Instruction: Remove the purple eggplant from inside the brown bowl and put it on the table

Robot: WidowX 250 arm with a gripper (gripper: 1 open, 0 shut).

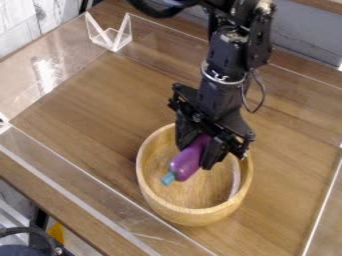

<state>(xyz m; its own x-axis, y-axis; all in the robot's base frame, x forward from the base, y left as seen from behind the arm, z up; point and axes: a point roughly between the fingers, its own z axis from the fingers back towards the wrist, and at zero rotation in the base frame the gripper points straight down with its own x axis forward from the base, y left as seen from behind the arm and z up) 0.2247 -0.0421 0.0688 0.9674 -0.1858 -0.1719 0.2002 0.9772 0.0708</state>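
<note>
- The gripper (pixel 201 152) points down, jaws clamped on the purple eggplant (pixel 186 162).
- The eggplant hangs tilted over the brown bowl (pixel 171 204), teal stem toward 7 o'clock.
- The bowl sits on the table (pixel 94 110).

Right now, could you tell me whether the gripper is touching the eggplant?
Touching. The camera view shows the gripper closed on the upper end of the eggplant, which hangs tilted from the black fingers over the bowl.

clear acrylic stand (pixel 110 32) top left beyond the wall, upright, black cable (pixel 19 236) curling at bottom-left corner, yellow bit (pixel 56 236) beside it
</note>
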